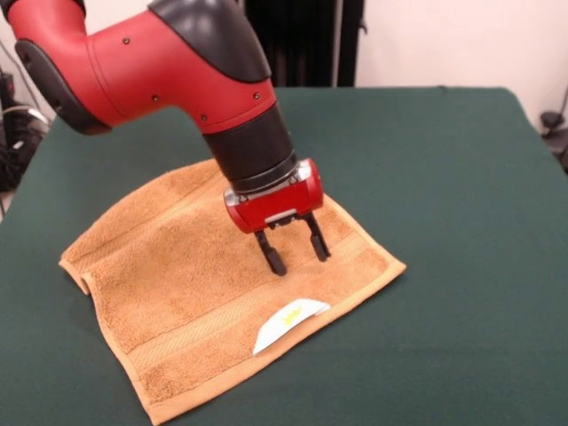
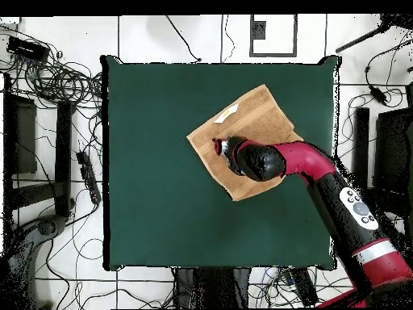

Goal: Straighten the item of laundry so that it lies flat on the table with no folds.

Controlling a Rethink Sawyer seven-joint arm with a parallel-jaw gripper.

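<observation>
The item of laundry (image 1: 186,293) (image 2: 258,117) is an orange-tan terry towel spread on the dark green table (image 1: 461,222) (image 2: 161,161). Its white label (image 1: 286,323) with a yellow mark lies on the near hem. At the towel's left corner in the front view a narrow strip (image 1: 78,271) is folded over. My gripper (image 1: 295,251) hangs over the middle of the towel, open, with nothing between its fingers. Its black fingertips (image 1: 276,264) are at or just above the cloth. In the overhead view the arm hides part of the gripper (image 2: 219,148) and part of the towel.
The towel sits toward one side of the table. Cables and dark equipment (image 2: 48,81) lie on the tiled floor around the table.
</observation>
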